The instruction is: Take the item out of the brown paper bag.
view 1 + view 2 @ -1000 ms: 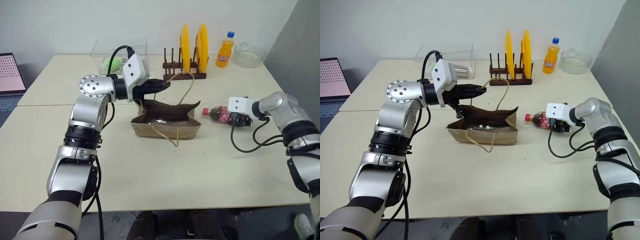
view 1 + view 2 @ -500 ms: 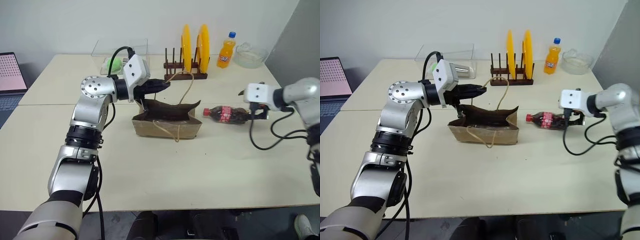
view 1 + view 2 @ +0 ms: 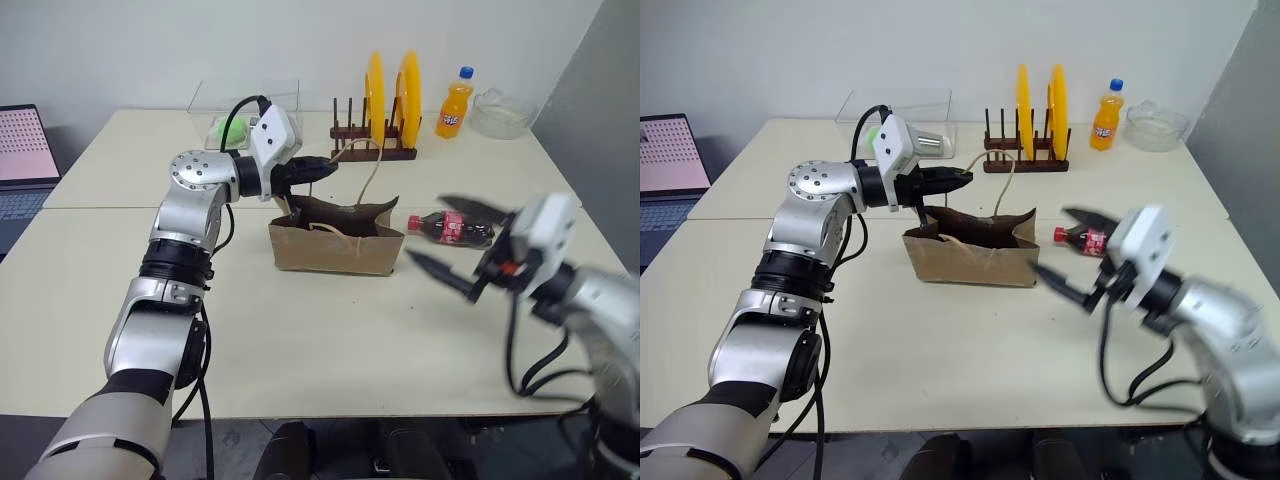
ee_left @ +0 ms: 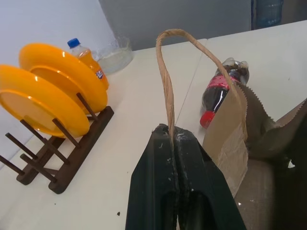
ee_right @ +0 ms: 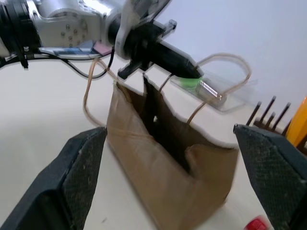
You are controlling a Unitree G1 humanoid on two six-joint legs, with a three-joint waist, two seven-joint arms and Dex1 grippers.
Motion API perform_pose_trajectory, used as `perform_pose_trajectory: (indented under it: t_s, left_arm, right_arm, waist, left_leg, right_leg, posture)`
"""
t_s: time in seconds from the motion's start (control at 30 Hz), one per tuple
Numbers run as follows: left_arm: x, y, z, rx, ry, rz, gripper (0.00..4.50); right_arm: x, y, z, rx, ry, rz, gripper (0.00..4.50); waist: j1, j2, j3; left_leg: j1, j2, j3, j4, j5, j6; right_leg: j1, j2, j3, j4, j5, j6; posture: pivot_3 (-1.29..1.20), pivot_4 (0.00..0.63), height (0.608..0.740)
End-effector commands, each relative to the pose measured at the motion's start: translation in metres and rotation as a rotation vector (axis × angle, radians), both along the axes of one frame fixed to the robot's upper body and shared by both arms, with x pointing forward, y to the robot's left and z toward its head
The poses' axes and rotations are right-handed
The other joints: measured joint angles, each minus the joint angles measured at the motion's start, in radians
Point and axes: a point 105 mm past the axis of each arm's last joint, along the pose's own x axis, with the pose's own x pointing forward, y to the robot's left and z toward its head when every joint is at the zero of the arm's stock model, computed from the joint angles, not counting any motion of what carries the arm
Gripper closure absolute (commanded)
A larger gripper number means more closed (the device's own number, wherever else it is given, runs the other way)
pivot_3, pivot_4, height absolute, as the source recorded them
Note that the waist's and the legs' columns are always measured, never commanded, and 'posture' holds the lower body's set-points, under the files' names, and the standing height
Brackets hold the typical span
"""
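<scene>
The brown paper bag (image 3: pixel 335 245) stands open-topped in the middle of the table. My left gripper (image 3: pixel 330 165) is shut on one of its cord handles (image 4: pixel 165 76) and holds the loop up above the bag's far edge. The item (image 3: pixel 452 226), a dark bottle with a red cap and red label, lies on its side on the table just right of the bag, outside it. My right gripper (image 3: pixel 425 227) hovers open in front of the bottle, raised off the table, its fingers (image 5: pixel 81 172) spread wide and pointing toward the bag, with nothing between them.
A wooden rack with yellow plates (image 3: pixel 385 100) stands at the back. An orange soda bottle (image 3: pixel 451 100) and a glass bowl (image 3: pixel 500 108) stand to its right. A clear container (image 3: pixel 240 115) with something green in it sits back left. A laptop (image 3: pixel 25 150) is at the far left.
My right gripper has drawn away from the bottle, back toward me and leftward, and turned to face the bag. The bottle stays lying on the table. The left gripper keeps its hold on the handle.
</scene>
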Motion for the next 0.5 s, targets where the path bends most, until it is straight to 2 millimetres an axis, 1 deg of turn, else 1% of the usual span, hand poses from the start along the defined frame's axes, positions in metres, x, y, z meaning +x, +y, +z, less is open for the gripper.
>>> perform_pose_trajectory:
  t_s: [0.03,0.07,0.1,0.3,0.33,0.4,0.43,0.47,0.5]
  left_arm:
    - [0.002,0.000,0.019,-0.034,-0.027,0.009,4.50]
    - [0.002,0.001,0.020,-0.037,-0.025,0.012,4.11]
    - [0.002,0.001,0.020,-0.037,-0.022,0.012,3.93]
    - [-0.005,0.011,0.025,-0.027,-0.033,0.014,2.13]
    - [-0.005,0.014,0.029,-0.034,-0.051,0.030,1.73]
    - [-0.008,0.023,0.037,-0.044,-0.096,0.066,1.20]
    - [-0.010,0.027,0.042,-0.051,-0.118,0.082,0.82]
    - [-0.012,0.031,0.045,-0.060,-0.132,0.096,0.65]
    - [-0.015,0.036,0.049,-0.074,-0.139,0.113,0.38]
  right_arm:
    - [-0.007,0.005,0.009,0.003,-0.094,-0.059,0.06]
    - [-0.006,0.006,0.009,0.018,-0.103,-0.078,0.00]
    - [-0.005,0.007,0.009,0.029,-0.110,-0.089,0.00]
    - [0.000,0.014,0.010,0.062,-0.152,-0.115,0.00]
    - [0.001,0.015,0.010,0.066,-0.158,-0.114,0.00]
    - [0.001,0.016,0.011,0.072,-0.166,-0.108,0.00]
    - [0.001,0.017,0.011,0.075,-0.170,-0.104,0.00]
    - [0.002,0.017,0.011,0.076,-0.173,-0.101,0.00]
    - [0.002,0.017,0.011,0.078,-0.174,-0.097,0.00]
  waist:
    - [0.000,0.000,0.000]
    - [0.000,0.000,0.000]
    - [0.000,0.000,0.000]
    - [-0.002,0.000,0.000]
    - [-0.002,0.000,0.000]
    - [-0.002,0.000,0.000]
    - [-0.002,0.000,0.000]
    - [-0.003,0.000,0.000]
    - [-0.004,0.000,0.000]
  left_leg:
    - [0.000,0.000,0.001,0.000,0.000,0.000]
    - [0.001,0.000,0.001,0.000,0.000,0.000]
    - [0.001,0.000,0.000,0.000,0.000,0.000]
    - [0.001,0.001,0.000,-0.001,0.000,0.000]
    - [0.001,0.001,0.000,-0.001,0.000,0.000]
    - [0.001,0.001,0.000,-0.001,0.000,0.000]
    - [0.001,0.001,0.000,-0.001,0.000,0.000]
    - [0.001,0.001,0.000,-0.001,0.000,0.000]
    - [0.001,0.001,0.000,-0.001,0.000,0.000]
  right_leg:
    - [0.000,0.000,0.001,0.000,0.000,0.001]
    - [0.000,0.000,0.001,-0.001,0.000,0.002]
    - [0.000,0.000,0.000,-0.001,0.000,0.002]
    - [0.000,0.002,0.000,0.000,-0.001,0.002]
    - [0.000,0.002,0.000,0.000,0.000,0.002]
    - [0.000,0.002,0.000,0.000,0.000,0.002]
    - [0.000,0.001,0.000,0.000,0.000,0.002]
    - [0.000,0.001,0.000,0.000,0.000,0.002]
    - [0.000,0.001,0.000,0.000,0.000,0.002]
  posture:
    - [0.00,0.150,0.740]
    - [0.00,0.150,0.740]
    - [0.00,0.150,0.740]
    - [0.00,0.150,0.740]
    - [0.00,0.150,0.740]
    - [0.00,0.150,0.740]
    - [0.00,0.150,0.740]
    - [0.00,0.150,0.740]
    - [0.00,0.150,0.740]
